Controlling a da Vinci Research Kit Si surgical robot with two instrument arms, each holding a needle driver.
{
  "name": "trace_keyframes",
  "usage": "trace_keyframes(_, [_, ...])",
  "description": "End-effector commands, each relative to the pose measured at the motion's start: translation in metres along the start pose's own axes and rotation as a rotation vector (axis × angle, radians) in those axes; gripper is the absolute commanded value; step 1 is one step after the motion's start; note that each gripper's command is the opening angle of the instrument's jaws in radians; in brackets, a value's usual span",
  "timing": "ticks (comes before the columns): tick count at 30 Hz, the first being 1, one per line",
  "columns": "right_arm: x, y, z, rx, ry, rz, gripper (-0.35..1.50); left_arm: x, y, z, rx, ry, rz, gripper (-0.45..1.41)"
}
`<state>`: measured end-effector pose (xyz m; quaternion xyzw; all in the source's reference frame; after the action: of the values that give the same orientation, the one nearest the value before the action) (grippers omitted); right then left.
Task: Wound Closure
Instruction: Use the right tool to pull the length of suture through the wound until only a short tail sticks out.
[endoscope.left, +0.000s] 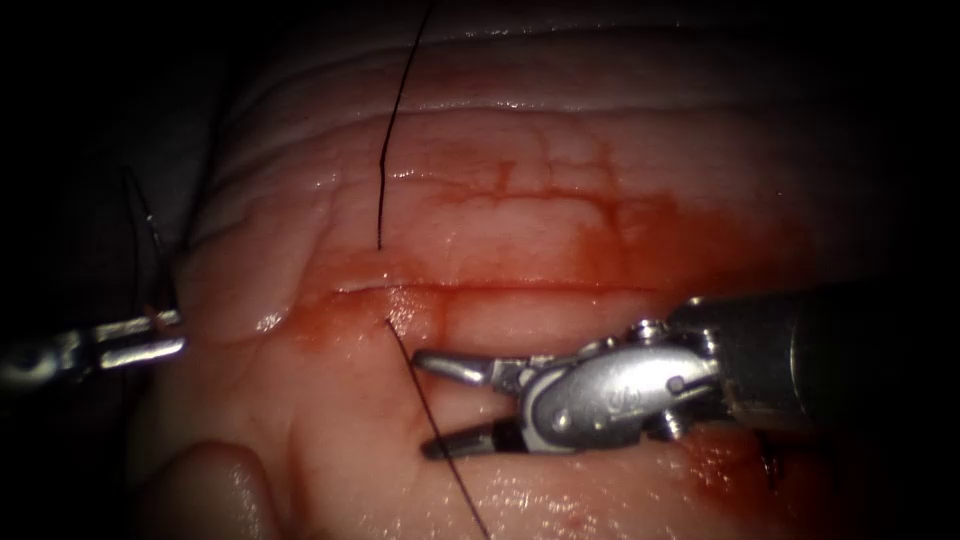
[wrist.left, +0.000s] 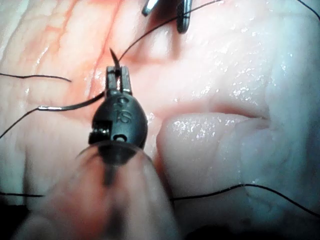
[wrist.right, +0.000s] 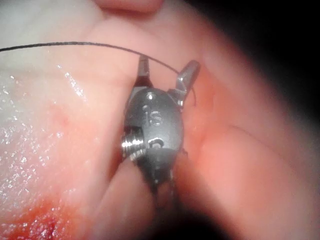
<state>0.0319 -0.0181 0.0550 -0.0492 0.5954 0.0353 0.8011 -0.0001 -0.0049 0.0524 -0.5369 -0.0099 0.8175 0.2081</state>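
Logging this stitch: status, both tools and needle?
Left tool jaws shut on needle, clear of tissue, left of cut. Right tool jaws open, empty, straddling thread.

surg training bench | pork tissue (endoscope.left: 560, 200) w/ cut (endoscope.left: 480, 290) | thread (endoscope.left: 385, 150) | red fluid (endoscope.left: 700, 240)

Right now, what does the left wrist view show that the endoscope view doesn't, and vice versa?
Left wrist view: how the left tool grips the needle, fingers shut near one end, the curve off the tissue. Endoscope view: the cut, red fluid, thread crossing the cut, and the right tool open and empty astride that thread. Both: both tools, needle, thread, tissue.
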Motion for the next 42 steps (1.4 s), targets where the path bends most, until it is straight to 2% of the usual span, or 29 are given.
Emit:
trace_keyframes(1, [-0.0014, 0.0008, 0.0021, -0.007, -0.002, -0.001, 1.21, -0.0004, 0.0003, 0.0007, -0.001, 0.001, -0.006, -0.45])
trace_keyframes(4, [-0.0024, 0.0020, 0.0037, -0.011, -0.009, 0.001, 1.18, -0.0004, 0.0003, 0.0007, -0.001, 0.001, -0.006, -0.45])
trace_keyframes(7, [-0.0037, 0.0035, 0.0060, -0.001, -0.018, 0.002, 1.01, -0.0004, 0.0003, 0.0006, -0.001, 0.001, -0.006, -0.45])
trace_keyframes(8, [-0.0041, 0.0036, 0.0063, 0.004, -0.015, 0.000, 0.89, -0.0004, 0.0003, 0.0006, -0.001, 0.001, -0.006, -0.45])
trace_keyframes(9, [-0.0047, 0.0037, 0.0068, 0.018, -0.007, 0.003, 0.56, -0.0004, 0.0003, 0.0006, -0.001, 0.001, -0.006, -0.45])
trace_keyframes(12, [-0.0056, 0.0035, 0.0071, 0.035, -0.011, 0.004, 0.20, -0.0005, 0.0003, 0.0005, -0.002, 0.001, -0.006, -0.45])
trace_keyframes(13, [-0.0059, 0.0031, 0.0071, 0.042, -0.018, 0.003, 0.02, -0.0005, 0.0003, 0.0005, -0.004, -0.001, -0.005, -0.45])
trace_keyframes(18, [-0.0062, 0.0026, 0.0069, 0.049, -0.022, 0.009, -0.29, -0.0004, 0.0003, 0.0006, -0.003, -0.001, -0.005, -0.45])
trace_keyframes(20, [-0.0064, 0.0027, 0.0069, 0.049, -0.023, 0.014, -0.35, -0.0005, 0.0004, 0.0006, -0.002, -0.001, -0.005, -0.45])
trace_keyframes(27, [-0.0060, 0.0022, 0.0062, 0.040, -0.062, 0.118, -0.35, -0.0004, 0.0004, 0.0006, -0.003, -0.001, -0.005, -0.45])
trace_keyframes(30, [-0.0045, 0.0005, 0.0046, 0.042, -0.067, 0.114, -0.35, -0.0004, 0.0004, 0.0006, -0.003, -0.001, -0.005, -0.45])
trace_keyframes(42, [0.0049, -0.0084, -0.0027, 0.074, -0.054, 0.073, -0.35, -0.0004, 0.0005, 0.0007, -0.005, -0.002, -0.005, -0.45])
